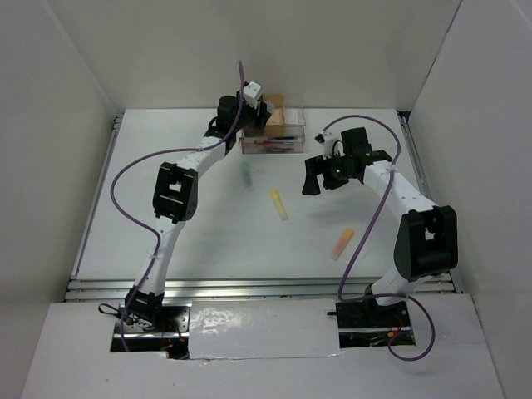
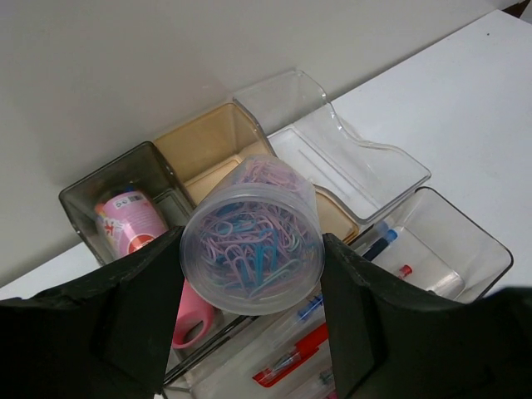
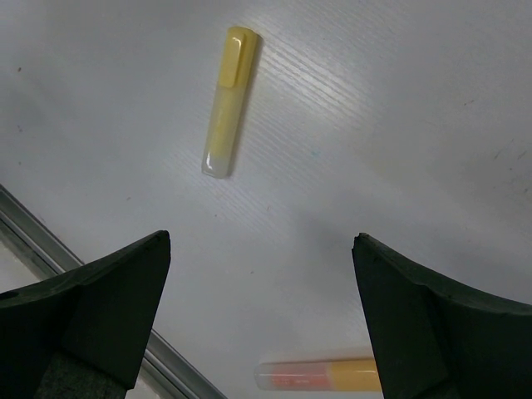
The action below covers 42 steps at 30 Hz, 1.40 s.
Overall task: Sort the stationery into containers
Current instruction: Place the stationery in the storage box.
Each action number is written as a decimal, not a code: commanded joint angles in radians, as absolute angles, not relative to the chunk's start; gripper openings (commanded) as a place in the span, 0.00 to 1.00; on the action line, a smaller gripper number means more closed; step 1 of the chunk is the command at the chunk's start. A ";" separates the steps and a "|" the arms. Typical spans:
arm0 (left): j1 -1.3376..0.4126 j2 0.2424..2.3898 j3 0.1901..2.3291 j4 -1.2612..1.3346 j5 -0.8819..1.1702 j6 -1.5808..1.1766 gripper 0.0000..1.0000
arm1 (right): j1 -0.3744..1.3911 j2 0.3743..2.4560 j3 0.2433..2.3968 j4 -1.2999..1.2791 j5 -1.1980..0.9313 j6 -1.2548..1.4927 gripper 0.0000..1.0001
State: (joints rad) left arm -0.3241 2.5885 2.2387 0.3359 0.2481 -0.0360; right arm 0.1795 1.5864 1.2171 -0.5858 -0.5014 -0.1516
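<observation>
Left wrist view: left claw point(image 2: 249, 253) grips the clip pot point(image 2: 249, 208) above the boxes point(image 2: 104, 172), tan box point(image 2: 204, 150) just ahead; right claw point(image 3: 259, 241) gapes, empty.

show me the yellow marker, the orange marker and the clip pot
yellow marker point(image 3: 225, 108), right wrist view, middle of its barrel
orange marker point(image 3: 316, 376), right wrist view, middle of its barrel
clip pot point(image 2: 252, 245), left wrist view, its round end

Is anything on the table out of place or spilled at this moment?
Nothing is spilled. The green marker, yellow marker and orange marker lie loose on the table, outside the containers.
</observation>
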 commanded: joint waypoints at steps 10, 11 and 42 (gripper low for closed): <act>-0.350 2.617 2.302 0.465 0.265 -0.051 0.29 | 0.155 1.577 1.216 -0.555 -0.542 -0.144 0.96; -0.351 2.620 2.304 0.459 0.267 -0.052 0.29 | 0.152 1.577 1.215 -0.557 -0.545 -0.144 0.96; -0.394 2.681 2.319 0.434 0.117 0.098 0.41 | 0.120 1.577 1.200 -0.551 -0.568 -0.138 0.96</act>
